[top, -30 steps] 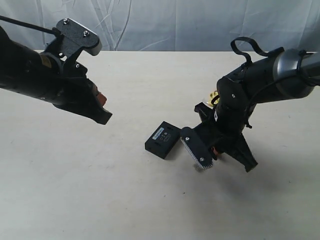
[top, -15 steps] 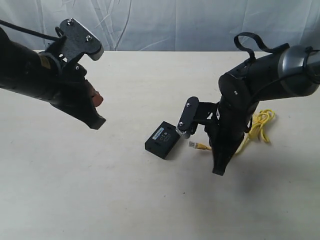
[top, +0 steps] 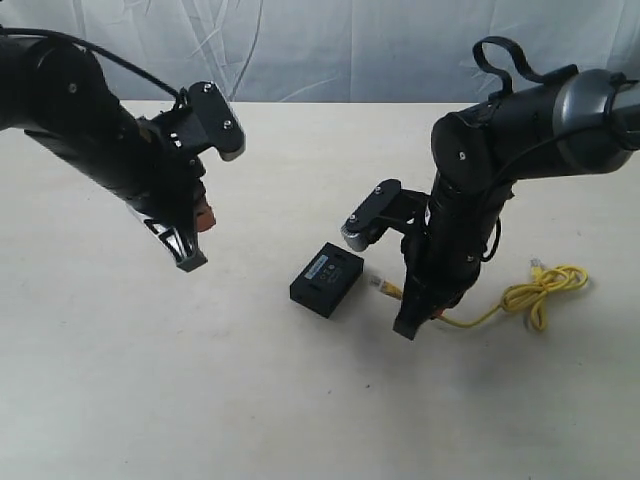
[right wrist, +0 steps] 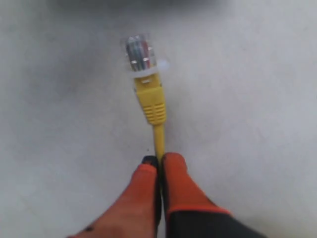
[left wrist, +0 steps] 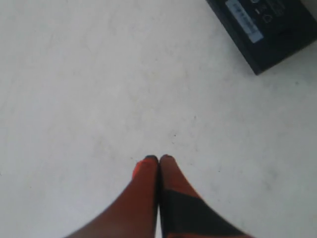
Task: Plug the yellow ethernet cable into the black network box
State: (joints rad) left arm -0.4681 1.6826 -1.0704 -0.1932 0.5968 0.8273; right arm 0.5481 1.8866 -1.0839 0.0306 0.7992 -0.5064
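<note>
The black network box lies flat at the table's middle, pale label up; its corner also shows in the left wrist view. My right gripper is shut on the yellow ethernet cable just behind its clear plug, which sticks out past the fingertips. In the exterior view that plug hangs a short way right of the box, apart from it. The rest of the cable trails right into a loose bundle. My left gripper is shut on nothing, up and left of the box.
A pale cloth backdrop hangs behind the table's far edge. The beige tabletop stretches bare toward the front. The right arm's bulky wrist stands above the cable.
The right gripper turned with the cable, keeping the plug near the box; the bundle now trails farther right. The left arm turned and came lower and toward the middle.
</note>
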